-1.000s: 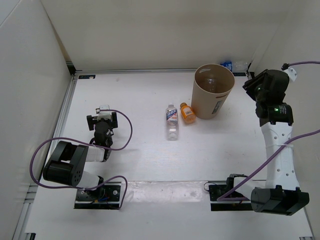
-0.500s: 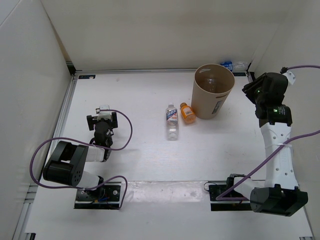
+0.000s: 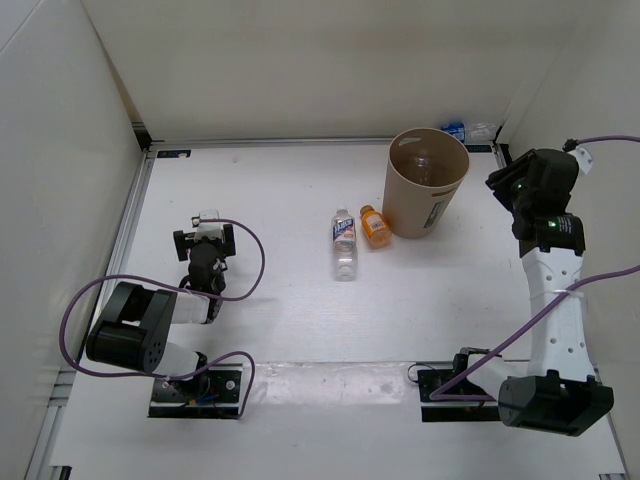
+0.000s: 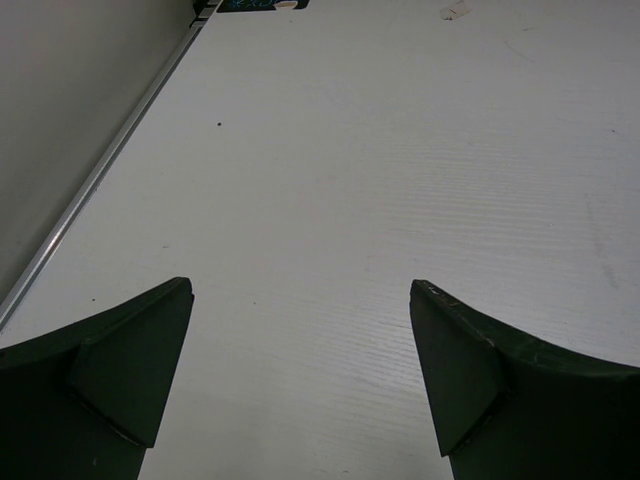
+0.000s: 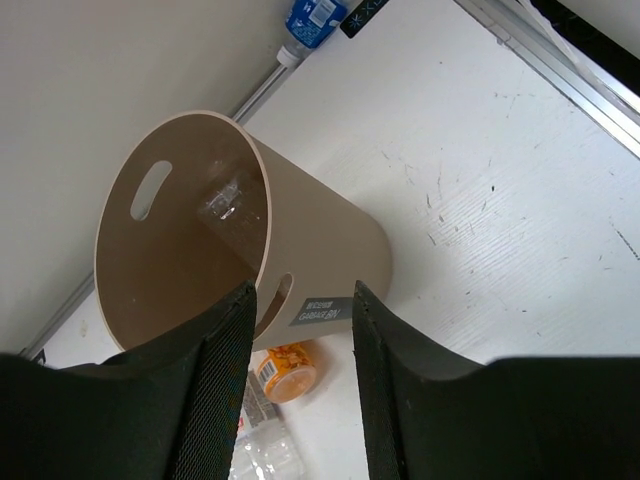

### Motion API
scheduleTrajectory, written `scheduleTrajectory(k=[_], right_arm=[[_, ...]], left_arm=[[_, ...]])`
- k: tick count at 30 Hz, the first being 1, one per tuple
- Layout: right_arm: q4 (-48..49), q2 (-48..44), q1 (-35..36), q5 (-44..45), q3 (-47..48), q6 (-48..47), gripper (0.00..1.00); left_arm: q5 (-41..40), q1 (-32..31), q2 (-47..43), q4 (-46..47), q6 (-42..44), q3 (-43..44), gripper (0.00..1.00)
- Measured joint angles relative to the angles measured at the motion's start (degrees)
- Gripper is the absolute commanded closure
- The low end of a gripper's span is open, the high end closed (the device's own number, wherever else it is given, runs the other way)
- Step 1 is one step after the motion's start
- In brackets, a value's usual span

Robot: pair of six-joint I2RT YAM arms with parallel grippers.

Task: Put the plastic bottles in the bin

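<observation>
The bin (image 3: 427, 180) stands upright toward the far right of the table (image 3: 260, 180), and I can see one bottle inside (image 3: 423, 162) lying against its beige wall. Just left of the bin's base lies the stubby orange bottle (image 3: 375, 226); whether it touches the bin I cannot tell. Right beside that, a clear bottle (image 3: 344, 243) with a white cap and a white-and-blue label lies on its side, cap pointing away from me. A blue-labelled bottle (image 3: 468, 129) lies in the far right corner, behind the bin and past the table's metal rail. My right gripper (image 5: 300, 300) hangs to the right of the bin, its wrist camera looking across the rim into the mouth; the two fingers are parted with nothing between them. My left gripper (image 4: 300, 300) sits low over the left half of the table, well apart from every bottle, fingers spread wide and empty, only bare white surface showing between them.
</observation>
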Motion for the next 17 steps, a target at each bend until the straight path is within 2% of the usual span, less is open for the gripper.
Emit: scheduleTrajectory(k=[3,5,6,8,17], right_arm=[[0.02,-0.02,-0.04,-0.68,-0.33,0.04,0.40],[0.02,-0.02,0.26,-1.44,-0.35,-0.33,0.20],[0.04,-0.02,0.42,-1.73,-0.35,-0.33,0.20],[0.04,-0.02,1.20,-2.29,-0.35,-1.16,0.11],[0.35,-0.96,3.93,-4.83,-2.56,-3.32,0.10]], left_arm=[[0.00,-0.02,0.00,0.00,0.00,0.00,0.00],[0.00,-0.02,0.00,0.00,-0.02,0.00,0.00],[0.00,-0.02,0.00,0.00,0.00,0.00,0.00],[0.00,-0.02,0.00,0.00,0.00,0.00,0.00],[0.00,-0.02,0.00,0.00,0.00,0.00,0.00]])
